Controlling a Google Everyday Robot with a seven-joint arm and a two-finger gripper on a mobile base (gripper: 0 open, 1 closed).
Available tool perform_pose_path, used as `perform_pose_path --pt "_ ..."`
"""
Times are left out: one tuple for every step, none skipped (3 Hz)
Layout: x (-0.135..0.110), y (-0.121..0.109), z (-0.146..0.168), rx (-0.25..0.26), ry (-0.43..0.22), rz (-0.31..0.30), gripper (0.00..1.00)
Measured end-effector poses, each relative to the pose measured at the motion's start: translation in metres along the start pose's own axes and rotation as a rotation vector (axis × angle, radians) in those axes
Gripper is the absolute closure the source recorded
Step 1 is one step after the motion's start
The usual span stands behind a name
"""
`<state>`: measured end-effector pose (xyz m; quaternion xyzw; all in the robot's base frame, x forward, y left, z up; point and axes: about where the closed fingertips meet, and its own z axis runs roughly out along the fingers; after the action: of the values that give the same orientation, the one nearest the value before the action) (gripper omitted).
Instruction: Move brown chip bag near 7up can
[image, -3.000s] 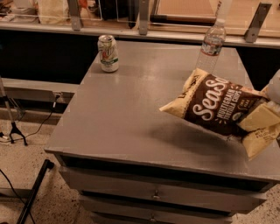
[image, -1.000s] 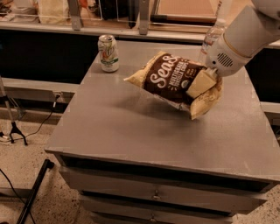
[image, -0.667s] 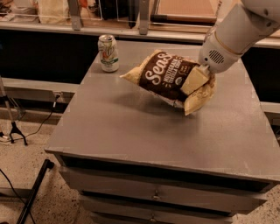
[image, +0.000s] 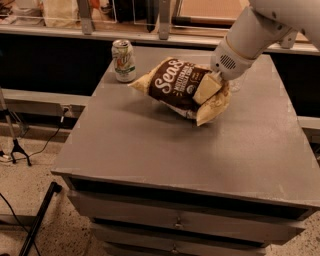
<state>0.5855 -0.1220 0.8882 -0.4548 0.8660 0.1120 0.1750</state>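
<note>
carrying brown chip bag (image: 172, 84) near 7up can (image: 123, 60), gripper (image: 209, 93) clenching bag's right end (probably needing set-down, release next)

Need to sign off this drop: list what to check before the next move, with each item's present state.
1. Gripper shut on brown chip bag, at its right end: ok.
2. Bag's left tip close to 7up can: ok.
3. Gap left between bag tip and can: cannot tell.
4. Can upright on table: ok.
5. Bag's underside resting on table: cannot tell.
</note>
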Motion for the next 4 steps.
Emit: perform_pose_path --pt "-0.014 -0.004 0.012 -0.006 0.009 -0.008 1.00" --pt "-0.068 -0.013 0.036 -0.020 0.017 -0.048 1.00" --pt "-0.073 -0.014 0.040 -0.026 0.017 -0.052 1.00" --pt "-0.073 -0.014 0.042 -0.028 0.017 -0.053 0.85"
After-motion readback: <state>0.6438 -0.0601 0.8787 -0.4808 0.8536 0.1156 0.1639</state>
